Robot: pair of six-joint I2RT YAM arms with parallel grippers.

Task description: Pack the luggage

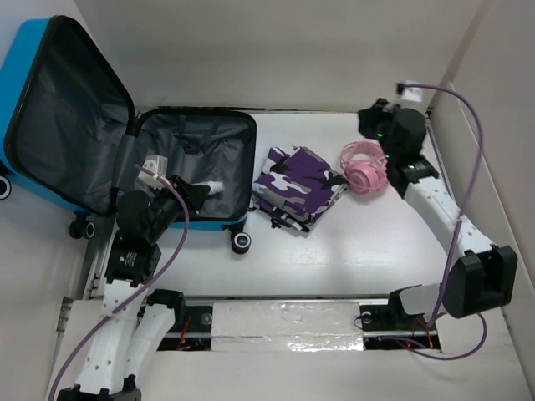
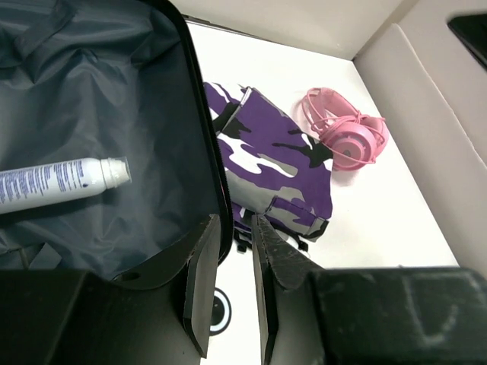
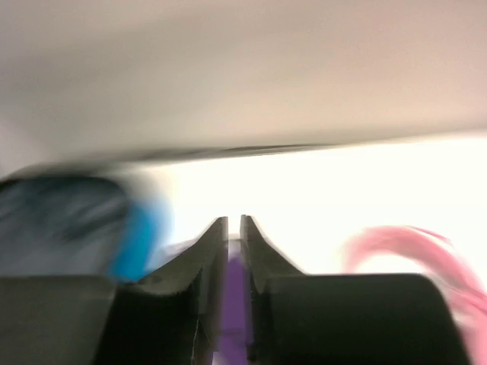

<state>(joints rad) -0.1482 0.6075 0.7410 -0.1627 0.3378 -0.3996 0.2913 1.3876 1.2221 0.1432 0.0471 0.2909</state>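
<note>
At the upper left we see the hard blue suitcase (image 1: 196, 167) lying open, its crinkled grey lining holding a smooth white tube (image 2: 61, 182). Our left gripper (image 2: 228, 285) hovers over its rim, jaws narrow and empty. Our right gripper (image 3: 233, 251), nearly closed on nothing, hangs near the round pink headphones (image 1: 366, 170) and the folded purple camouflage cloth (image 1: 297, 185).

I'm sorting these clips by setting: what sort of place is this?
Probably a lab test cell rather than a home: a white table boxed in by plain white walls, two bolted arms, and staged items, the luggage and pink headphones.
</note>
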